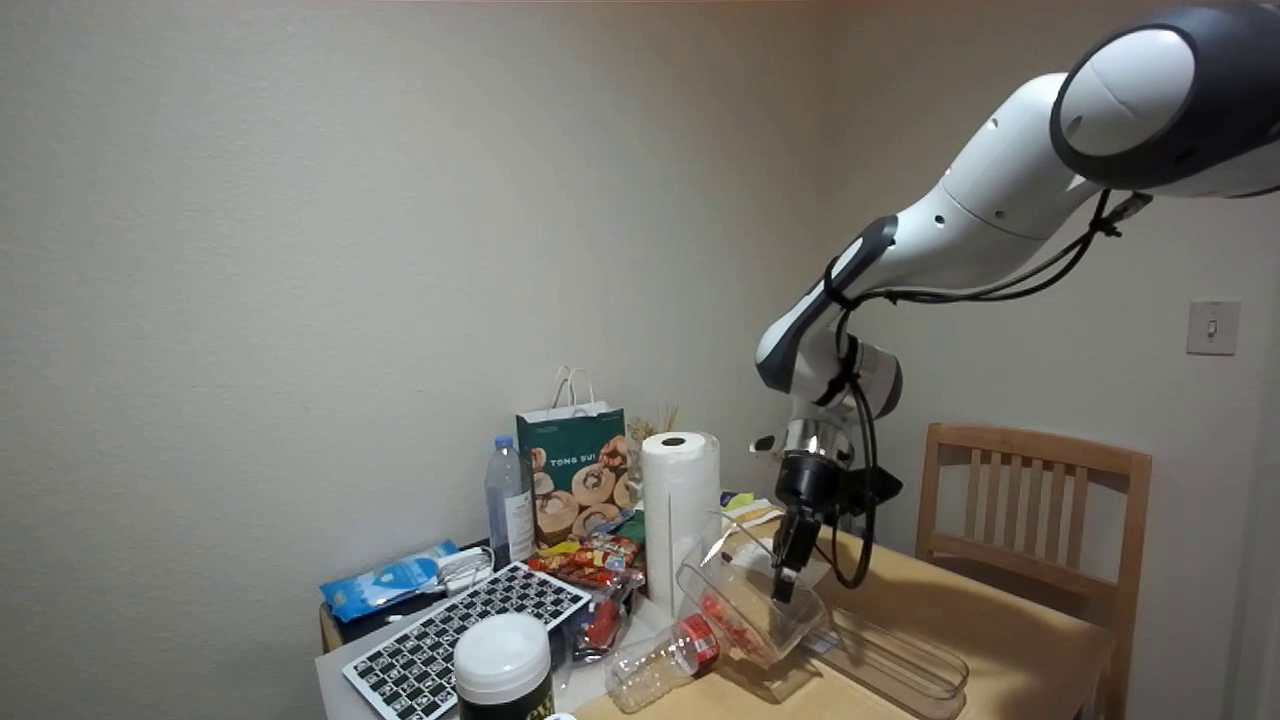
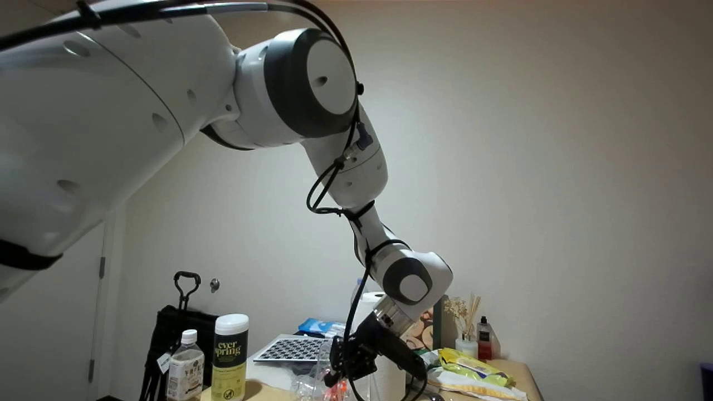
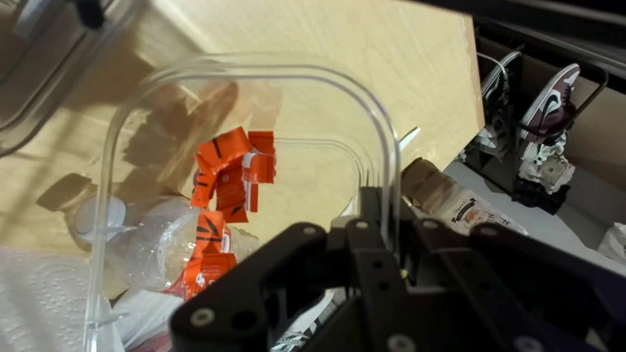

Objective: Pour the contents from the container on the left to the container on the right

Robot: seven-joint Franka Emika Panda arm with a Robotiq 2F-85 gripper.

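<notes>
We saw the gripper (image 1: pixel 785 586) pinching the wall of a tilted clear plastic bin (image 1: pixel 750 585), orange packets (image 3: pixel 230 190) inside, near a second clear bin (image 1: pixel 885 655). Pouring seemed pending, likely needing alignment, then a steeper tip.

The white arm (image 1: pixel 985 205) slants down from the upper right in an exterior view, bending just above the silver wrist collar (image 1: pixel 815 437); the black pincer (image 1: pixel 784 590) points downward, slightly tilted. In an exterior view, a dark-ringed joint (image 2: pixel 330 78) stands high above the pincer. In the wrist view, the fingers (image 3: pixel 375 274) lie close together, jaws drawn tight.
</notes>
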